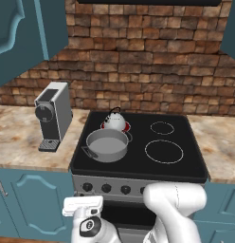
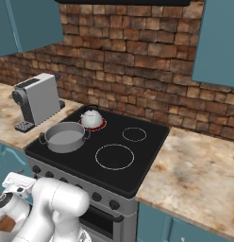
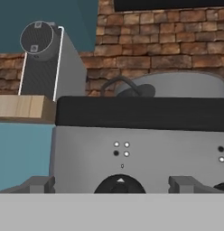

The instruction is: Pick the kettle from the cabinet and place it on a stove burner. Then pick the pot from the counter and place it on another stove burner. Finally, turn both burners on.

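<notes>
The silvery kettle [image 1: 114,121] [image 2: 91,118] stands on the back-left burner [image 1: 127,127], which glows red around it. On the front-left burner sits the grey pot [image 1: 107,144] [image 2: 66,136], upright and without a lid. My gripper [image 3: 113,185] is low in front of the stove's control panel and open, its two fingertips on either side of a black knob [image 3: 119,186] without touching it. The hand [image 1: 81,206] [image 2: 17,182] is level with the knob row [image 1: 106,188]. Over the cooktop's front edge, the hand view catches the pot's wall [image 3: 177,85] and its side handle [image 3: 119,82].
A grey coffee machine [image 1: 54,114] [image 2: 37,99] stands on the marbled counter [image 1: 15,142] left of the stove. Two white rings [image 1: 162,127] [image 1: 164,151] mark the right burners. Teal wall cabinets [image 1: 24,33] hang above; teal base cabinets [image 1: 29,204] flank the oven.
</notes>
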